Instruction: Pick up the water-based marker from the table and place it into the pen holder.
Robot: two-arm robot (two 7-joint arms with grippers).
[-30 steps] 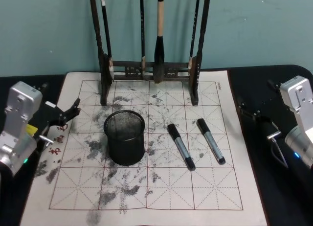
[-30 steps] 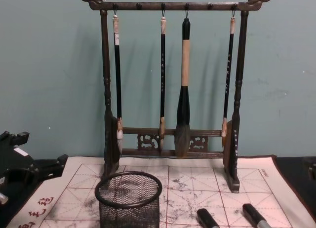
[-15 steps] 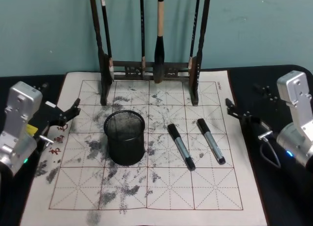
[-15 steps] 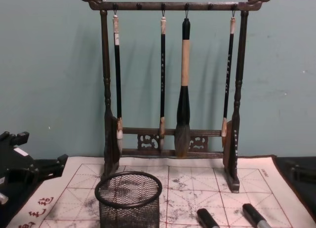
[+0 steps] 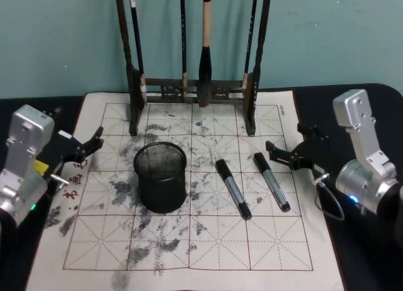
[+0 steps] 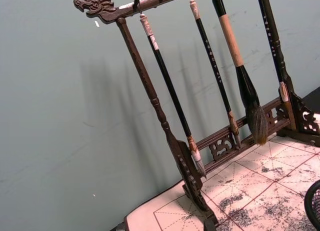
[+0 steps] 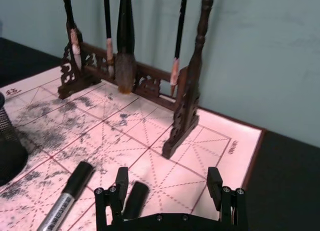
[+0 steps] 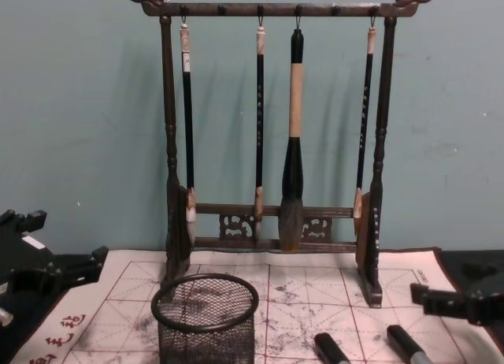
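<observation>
Status: nothing picked yet, task is basically at the approach stage. Both markers lie flat on the ink-stained grid paper (image 5: 94,240), side by side, not touching, black caps toward the brush rack (image 5: 192,89). The near-right marker (image 5: 272,182) is the one closest to the right gripper (image 5: 286,143); the other marker (image 5: 233,189) lies between it and the pen holder (image 5: 162,177). I can't tell from these views which of the two is the water-based one, as they look alike. The pen holder stands upright on the paper, well apart from both, with no pen visible in it. The right gripper hovers over the paper's right edge, just beside the near-right marker's cap end, fingers (image 7: 120,191) spread apart with nothing between them; in the right wrist view that cap (image 7: 135,196) sits roughly between the two fingers but lower, with no contact that I can see. The left gripper (image 5: 88,146) is parked at the paper's left edge, its prongs apart and empty, away from everything. Remaining, by my read: descend, close on the barrel, lift, carry across to the holder, drop it in upright. So all the actual work is ahead.
</observation>
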